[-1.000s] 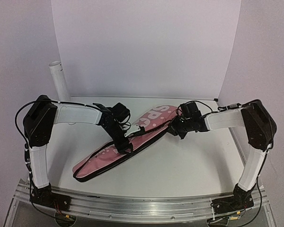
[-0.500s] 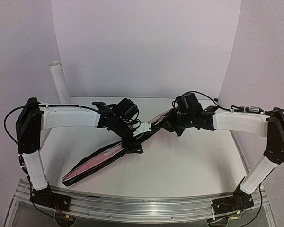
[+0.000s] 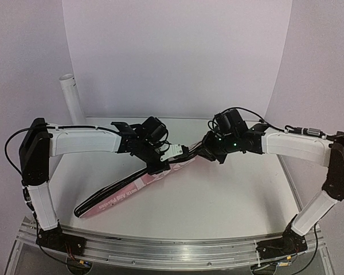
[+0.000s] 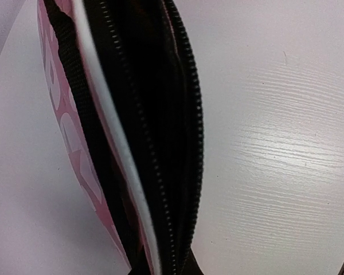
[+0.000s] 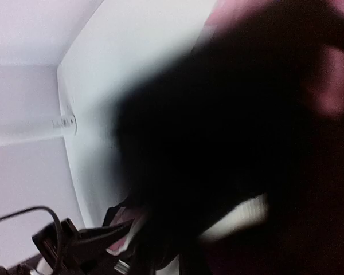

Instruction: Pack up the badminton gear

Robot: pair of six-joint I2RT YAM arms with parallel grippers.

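Note:
The long pink bag stands on its edge, slanting from the near left up to the middle of the table. My left gripper is shut on its black zip edge near the middle. My right gripper is opening at the bag's wide far end. The left wrist view looks straight down the black zipper, with the pink side at its left and a pale white strip beside the zip; I cannot tell what the strip is. The right wrist view is filled by dark, blurred bag fabric. The badminton gear is hidden.
A tall white tube stands at the back left against the wall. The white table runs to a metal rail at the near edge. White walls close in the back and both sides.
The bag lay flat a second ago and is now tipped up on its edge. My left gripper closed on the zip edge. Both arms have reached inward.

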